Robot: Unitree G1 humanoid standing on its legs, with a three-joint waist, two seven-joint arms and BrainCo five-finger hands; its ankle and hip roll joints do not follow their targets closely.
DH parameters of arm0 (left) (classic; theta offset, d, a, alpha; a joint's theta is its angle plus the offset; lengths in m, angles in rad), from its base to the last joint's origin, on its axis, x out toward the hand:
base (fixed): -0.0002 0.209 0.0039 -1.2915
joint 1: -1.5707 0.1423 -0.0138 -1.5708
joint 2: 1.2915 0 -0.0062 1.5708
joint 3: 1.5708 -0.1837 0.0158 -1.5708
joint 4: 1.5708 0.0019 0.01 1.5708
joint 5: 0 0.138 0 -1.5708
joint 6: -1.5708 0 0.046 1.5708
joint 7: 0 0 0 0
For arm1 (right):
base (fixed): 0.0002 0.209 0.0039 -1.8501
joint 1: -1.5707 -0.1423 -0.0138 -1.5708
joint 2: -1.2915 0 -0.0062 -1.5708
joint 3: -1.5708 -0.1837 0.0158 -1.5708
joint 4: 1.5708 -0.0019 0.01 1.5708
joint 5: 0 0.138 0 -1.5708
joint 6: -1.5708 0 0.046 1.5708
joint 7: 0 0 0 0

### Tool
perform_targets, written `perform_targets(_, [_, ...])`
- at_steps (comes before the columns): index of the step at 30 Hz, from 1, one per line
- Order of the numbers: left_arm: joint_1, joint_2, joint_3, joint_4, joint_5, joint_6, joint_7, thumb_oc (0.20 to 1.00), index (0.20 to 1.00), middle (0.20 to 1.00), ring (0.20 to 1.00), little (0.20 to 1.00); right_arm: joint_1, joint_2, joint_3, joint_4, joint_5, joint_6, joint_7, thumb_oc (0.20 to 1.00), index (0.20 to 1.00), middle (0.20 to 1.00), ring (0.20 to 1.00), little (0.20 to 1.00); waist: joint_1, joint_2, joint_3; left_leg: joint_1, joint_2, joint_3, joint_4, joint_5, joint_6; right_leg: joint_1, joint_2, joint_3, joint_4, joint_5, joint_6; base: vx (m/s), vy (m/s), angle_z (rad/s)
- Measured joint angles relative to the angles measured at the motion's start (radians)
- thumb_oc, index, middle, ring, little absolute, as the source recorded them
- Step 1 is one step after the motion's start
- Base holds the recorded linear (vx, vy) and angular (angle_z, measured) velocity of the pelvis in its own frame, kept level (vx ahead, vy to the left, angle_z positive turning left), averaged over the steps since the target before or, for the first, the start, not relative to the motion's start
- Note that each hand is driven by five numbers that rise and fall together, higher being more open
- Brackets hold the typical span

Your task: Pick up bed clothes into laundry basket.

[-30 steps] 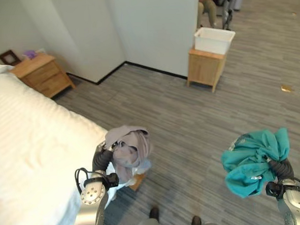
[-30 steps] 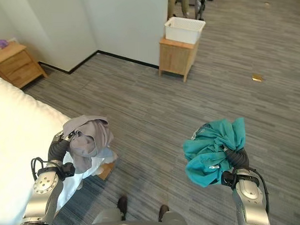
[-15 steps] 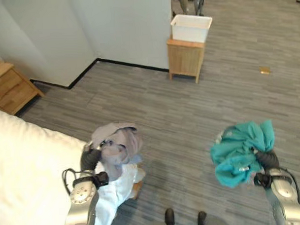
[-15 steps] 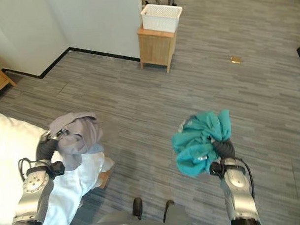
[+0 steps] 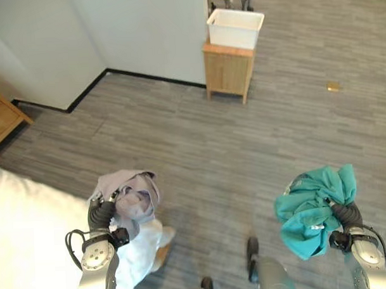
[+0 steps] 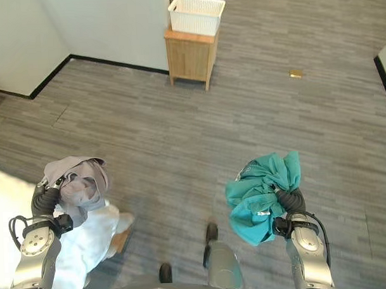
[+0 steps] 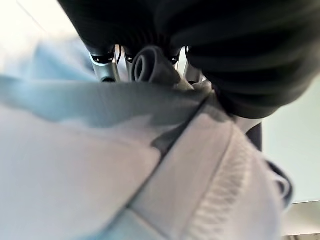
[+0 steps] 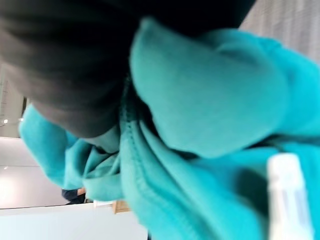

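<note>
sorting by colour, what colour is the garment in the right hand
Teal. The garment bunched in the right hand shows best in the right eye view.

head eyes looking down, wrist cameras close

Your two arms are silver-grey metal: the left arm [image 5: 96,275] carries a round disc-shaped joint near the wrist, and the right arm [image 5: 370,265] matches it. A dark ribbed cover wraps the left hand [image 5: 101,213] and the right hand [image 5: 345,216], like a black bellows.
</note>
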State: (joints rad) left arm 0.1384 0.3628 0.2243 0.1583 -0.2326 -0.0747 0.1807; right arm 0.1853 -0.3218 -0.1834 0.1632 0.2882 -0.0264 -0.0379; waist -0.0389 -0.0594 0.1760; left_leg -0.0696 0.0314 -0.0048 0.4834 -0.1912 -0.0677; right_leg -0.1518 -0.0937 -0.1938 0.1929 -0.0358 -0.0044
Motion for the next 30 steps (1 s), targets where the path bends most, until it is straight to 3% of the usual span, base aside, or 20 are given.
perform_targets(2, [-0.01,0.0,-0.018,-0.011,-0.001,-0.005,-0.01,0.2,0.2,0.2,0.2,0.2,0.014,-0.028,-0.005,-0.01,0.006,-0.003,0.004,0.2,0.2,0.2,0.2,0.2,0.038,-0.012,0.002,-0.182,0.05,0.016,0.382,0.126,0.016,0.049,0.029,-0.012,0.002,-0.017,-0.027,0.53,-0.383,-0.05])
perform_targets(3, [-0.006,0.001,-0.026,-0.017,-0.002,-0.001,-0.01,0.2,0.2,0.2,0.2,0.2,0.004,-0.039,-0.004,-0.014,0.007,-0.007,-0.002,0.2,0.2,0.2,0.2,0.2,0.056,-0.024,0.01,-0.25,0.044,-0.004,0.481,0.139,0.007,0.089,0.05,-0.009,-0.006,-0.063,-0.068,0.56,-0.287,0.06])
perform_targets(4, [-0.043,0.002,-0.06,-0.047,-0.002,-0.001,-0.025,0.2,0.2,0.2,0.2,0.2,0.03,-0.053,-0.044,-0.031,0.007,-0.011,-0.005,0.2,0.2,0.2,0.2,0.2,0.068,-0.01,0.019,-0.385,0.039,-0.005,0.68,0.147,0.026,0.111,0.063,-0.023,-0.013,-0.094,-0.072,0.42,-0.088,0.0])
perform_targets(5, [-0.056,-0.009,-0.076,-0.046,-0.002,-0.015,-0.032,0.2,0.2,0.2,0.2,0.2,0.033,-0.047,-0.084,-0.02,0.007,-0.004,-0.006,0.2,0.2,0.2,0.2,0.2,0.117,-0.052,0.037,-0.451,0.02,0.068,0.68,0.155,0.042,0.146,0.056,0.006,-0.031,-0.093,-0.064,0.89,-0.099,-0.26])
perform_targets(7, [-0.01,-0.014,-0.054,-0.034,-0.009,-0.008,-0.037,0.2,0.2,0.2,0.2,0.2,-0.038,-0.048,-0.082,0.0,0.033,-0.007,-0.035,0.2,0.2,0.2,0.2,0.2,0.135,-0.054,0.046,-0.495,0.002,0.153,0.346,0.154,0.041,0.289,0.092,0.036,-0.128,-0.124,-0.014,0.99,0.029,-0.56])
perform_targets(10, [0.006,-0.014,-0.054,-0.019,-0.03,-0.009,-0.046,0.2,0.2,0.2,0.2,0.2,-0.082,-0.061,-0.048,0.0,0.038,-0.012,-0.051,0.2,0.2,0.2,0.2,0.2,0.149,-0.006,0.042,-0.453,0.011,0.209,-0.175,0.16,0.05,0.398,0.156,0.047,-0.198,-0.173,0.04,0.64,0.062,-0.29])
perform_targets(11, [0.012,-0.015,-0.057,-0.012,-0.031,-0.008,-0.05,0.2,0.2,0.2,0.2,0.2,-0.089,-0.07,-0.006,0.005,0.036,-0.024,-0.051,0.2,0.2,0.2,0.2,0.2,0.164,-0.007,0.037,-0.436,-0.035,0.207,-0.361,0.167,0.06,0.477,0.166,0.062,-0.234,-0.184,0.049,0.77,0.04,-0.31])
perform_targets(14, [0.046,-0.031,-0.058,-0.007,-0.029,-0.003,-0.051,0.2,0.2,0.2,0.2,0.2,-0.079,-0.078,0.072,0.008,0.027,-0.017,-0.038,0.2,0.2,0.2,0.2,0.2,0.198,0.007,0.008,-0.309,-0.118,0.267,-0.391,0.18,0.087,0.601,0.17,0.085,-0.199,-0.186,0.052,0.82,0.1,-0.35])
perform_targets(15, [0.068,-0.048,-0.048,-0.009,-0.028,-0.002,-0.053,0.2,0.2,0.2,0.2,0.2,-0.079,-0.081,0.091,0.003,0.026,-0.003,-0.028,0.2,0.2,0.2,0.2,0.2,0.21,0.031,-0.02,-0.239,-0.106,0.283,-0.351,0.168,0.158,0.611,0.18,0.109,-0.094,-0.206,0.069,0.5,0.202,-0.39])
perform_targets(16, [0.083,-0.029,-0.038,-0.005,-0.028,0.003,-0.053,0.2,0.2,0.2,0.2,0.2,-0.031,-0.025,0.136,-0.049,0.022,-0.001,-0.005,0.2,0.2,0.2,0.2,0.2,0.21,-0.038,-0.08,-0.169,-0.146,0.274,-0.366,0.239,0.259,0.455,0.106,0.062,0.33,-0.142,0.093,0.78,0.399,-0.36])
perform_targets(18, [0.072,-0.007,-0.039,-0.008,-0.026,0.008,-0.052,0.2,0.2,0.2,0.2,0.2,-0.031,0.005,0.146,-0.071,0.017,-0.006,0.006,0.2,0.2,0.2,0.2,0.2,0.208,-0.089,-0.104,-0.113,-0.186,0.265,-0.382,0.241,0.265,0.287,0.008,0.057,0.639,-0.054,0.114,0.73,0.388,-0.15])
perform_targets(19, [0.038,-0.042,-0.032,-0.008,-0.026,0.012,-0.048,0.2,0.2,0.2,0.2,0.2,-0.047,0.022,0.129,-0.085,0.019,-0.016,0.003,0.2,0.2,0.2,0.2,0.2,0.193,-0.05,-0.078,-0.076,-0.19,0.214,-0.357,0.139,0.308,0.176,-0.054,0.037,0.809,-0.033,0.097,0.39,0.182,-0.02])
perform_targets(20, [-0.006,-0.05,-0.057,-0.002,-0.027,0.021,-0.033,0.2,0.2,0.2,0.2,0.2,-0.096,0.061,0.093,-0.068,0.021,-0.03,0.0,0.2,0.2,0.2,0.2,0.2,0.175,-0.008,-0.035,0.006,-0.184,0.198,-0.361,0.136,0.282,0.089,-0.139,-0.028,0.973,-0.036,0.092,0.41,0.107,0.19])
perform_targets(21, [-0.026,-0.045,-0.098,0.003,-0.026,0.023,-0.047,0.2,0.2,0.2,0.2,0.2,-0.083,0.06,0.1,-0.055,0.025,-0.021,-0.005,0.2,0.2,0.2,0.2,0.2,0.159,0.032,-0.045,0.061,-0.173,0.171,-0.381,0.147,0.269,0.016,-0.142,-0.014,0.95,-0.069,0.086,0.85,0.077,0.39])
perform_targets(22, [-0.043,-0.045,-0.096,-0.015,-0.023,0.016,-0.057,0.2,0.2,0.2,0.2,0.2,-0.073,0.03,0.128,-0.066,0.02,-0.014,-0.001,0.2,0.2,0.2,0.2,0.2,0.145,0.057,-0.051,0.098,-0.164,0.134,-0.392,0.113,0.305,-0.06,-0.134,0.005,0.934,-0.085,0.111,0.63,-0.007,0.2])
perform_targets(23, [-0.051,-0.035,-0.088,-0.036,-0.022,0.003,-0.057,0.2,0.2,0.2,0.2,0.2,-0.076,0.009,0.138,-0.081,0.013,-0.012,0.006,0.2,0.2,0.2,0.2,0.2,0.128,0.084,-0.04,0.17,-0.147,0.074,-0.433,0.048,0.272,-0.142,-0.118,0.002,0.913,-0.107,0.132,0.66,-0.085,0.29])
perform_targets(24, [-0.069,-0.034,-0.073,-0.037,-0.021,-0.002,-0.057,0.2,0.2,0.2,0.2,0.2,-0.073,0.01,0.137,-0.081,0.013,-0.01,0.008,0.2,0.2,0.2,0.2,0.2,0.108,0.097,-0.035,0.202,-0.133,0.041,-0.434,0.047,0.251,-0.189,-0.11,-0.01,0.779,-0.151,0.112,0.39,-0.101,0.63])
perform_targets(25, [-0.088,-0.034,-0.069,-0.036,-0.021,-0.002,-0.058,0.2,0.2,0.2,0.2,0.2,-0.057,0.01,0.132,-0.075,0.013,-0.008,0.007,0.2,0.2,0.2,0.2,0.2,0.082,0.095,-0.031,0.243,-0.125,0.012,-0.451,0.06,0.229,-0.202,-0.104,-0.025,0.572,-0.147,0.106,0.64,-0.197,0.91])
perform_targets(28, [-0.09,-0.026,-0.059,-0.018,-0.022,-0.01,-0.063,0.2,0.2,0.2,0.2,0.2,-0.042,-0.02,0.14,-0.057,0.014,0.003,0.003,0.2,0.2,0.2,0.2,0.2,0.048,0.054,-0.035,0.348,-0.111,-0.051,-0.462,0.004,0.114,-0.246,-0.084,0.004,0.221,-0.049,0.124,0.65,-0.25,0.83])
perform_targets(30, [-0.105,-0.026,-0.067,0.032,-0.022,-0.009,-0.063,0.2,0.2,0.2,0.2,0.2,-0.03,-0.014,0.138,-0.05,0.014,0.004,-0.001,0.2,0.2,0.2,0.2,0.2,0.027,0.02,-0.042,0.391,-0.081,-0.128,-0.453,-0.024,0.07,-0.182,-0.028,0.184,-0.074,-0.012,0.144,0.48,-0.251,1.31])
